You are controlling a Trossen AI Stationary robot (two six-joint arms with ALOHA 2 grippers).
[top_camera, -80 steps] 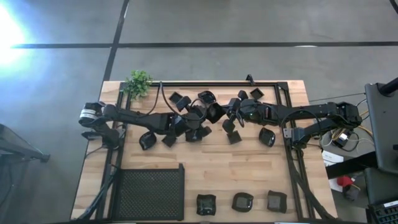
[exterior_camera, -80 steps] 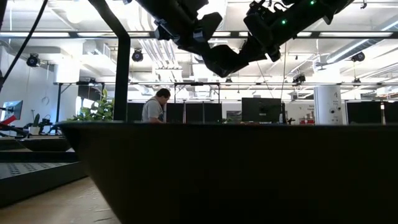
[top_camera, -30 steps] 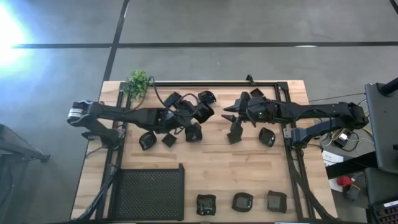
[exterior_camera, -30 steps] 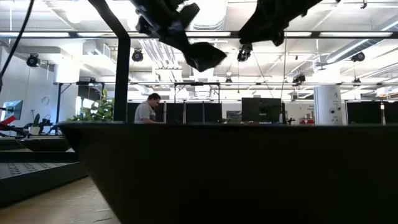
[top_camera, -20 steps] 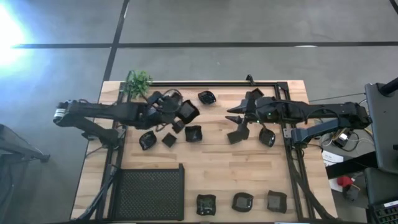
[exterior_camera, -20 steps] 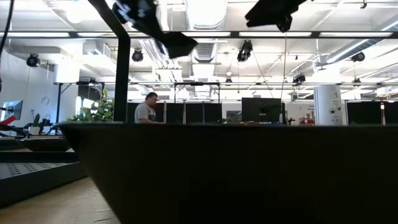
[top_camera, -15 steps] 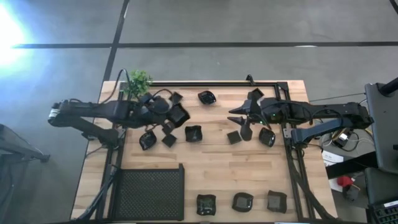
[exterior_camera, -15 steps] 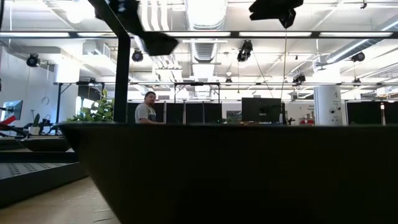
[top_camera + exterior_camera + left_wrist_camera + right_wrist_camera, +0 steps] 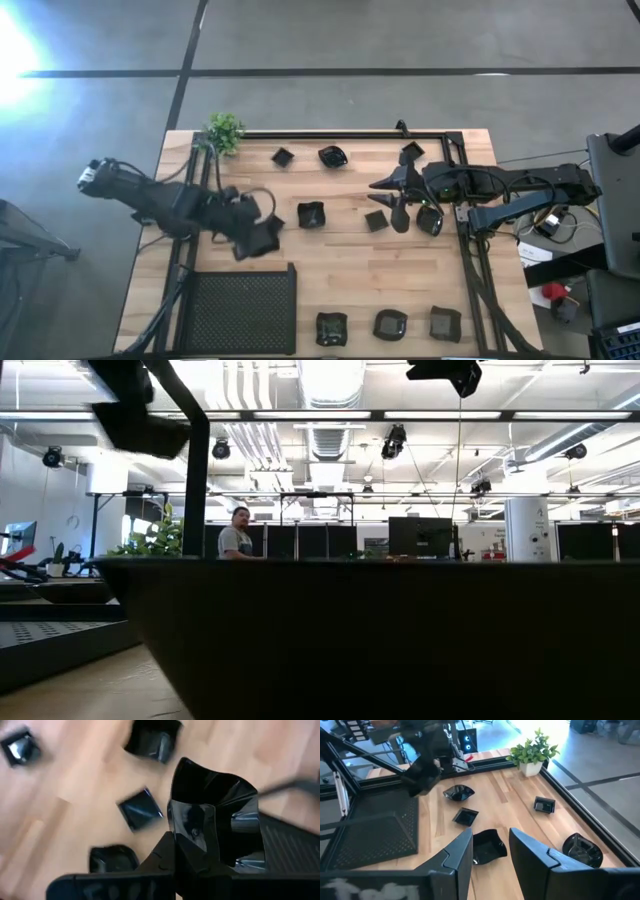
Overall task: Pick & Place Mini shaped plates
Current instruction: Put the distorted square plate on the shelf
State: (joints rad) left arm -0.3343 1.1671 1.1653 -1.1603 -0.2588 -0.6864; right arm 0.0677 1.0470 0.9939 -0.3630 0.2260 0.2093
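Glossy black plastic fills the left gripper (image 9: 192,847): a mini dish with a flared, wavy rim (image 9: 220,822) is pinched by its edge between the closed fingers and carried above the wooden table (image 9: 340,270). Just beyond it, the large black mesh tray (image 9: 240,308) is seen at the near edge of the table. Under and beside the gripper, a small square dark plate (image 9: 140,809) and a rounded dark plate (image 9: 113,858) are lying flat. A folded-corner black dish (image 9: 311,214) is found further toward the middle.

The right gripper (image 9: 385,195) is held with its fingers spread and nothing between them, above the right side of the table. A small dark square dish (image 9: 376,220) and a rounded dish (image 9: 429,220) lie just beside it. Three more dark plates (image 9: 388,325) are lined up along the near edge. A small green potted plant (image 9: 224,131) stands at the far left corner. No writing can be read.
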